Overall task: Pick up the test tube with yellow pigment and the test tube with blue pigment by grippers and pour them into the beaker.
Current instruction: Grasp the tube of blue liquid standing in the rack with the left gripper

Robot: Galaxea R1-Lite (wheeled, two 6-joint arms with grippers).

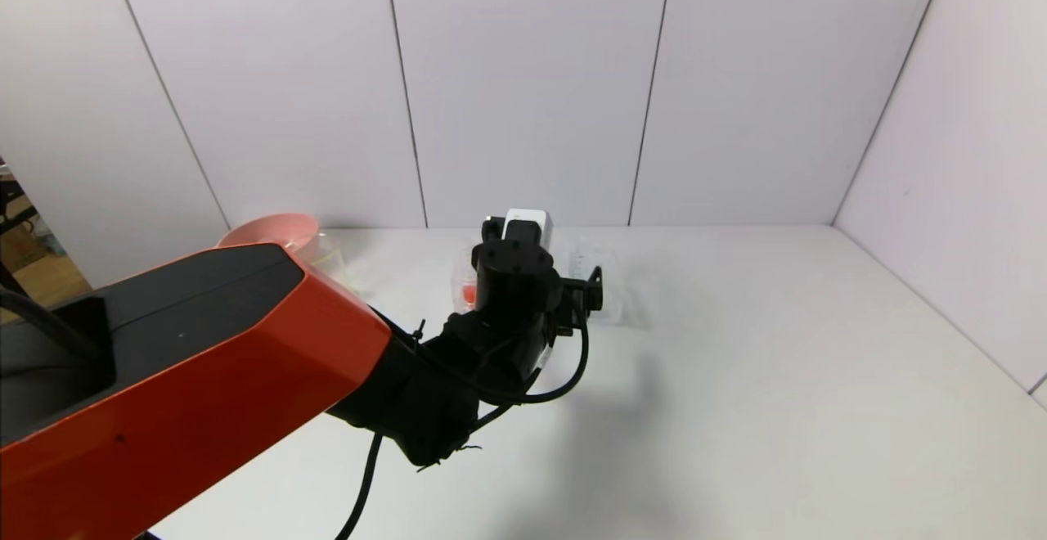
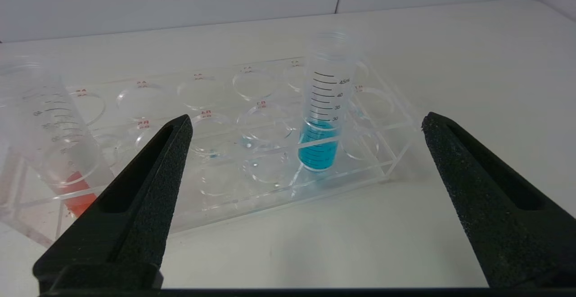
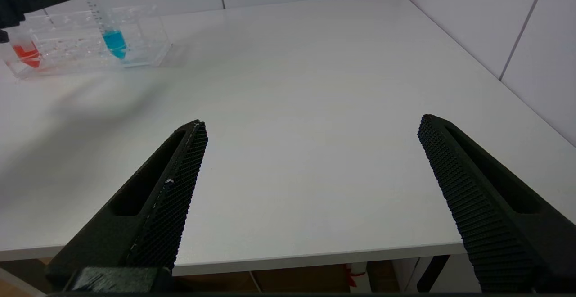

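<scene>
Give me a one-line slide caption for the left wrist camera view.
Open left gripper faces the test tube with blue pigment standing in the clear rack; a red-tipped tube stands at the other end.

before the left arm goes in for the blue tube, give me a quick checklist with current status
1. Left gripper open: ok, jaws spread wide.
2. Test tube with blue pigment upright in the tube rack: ok.
3. Blue tube lies between the jaws' line: ok, slightly off centre.
4. Red-tipped tube clear of the approach: ok, at the far end of the rack.
5. Beaker location: cannot tell.
6. Right gripper out of the way: ok, open at the table edge.
</scene>
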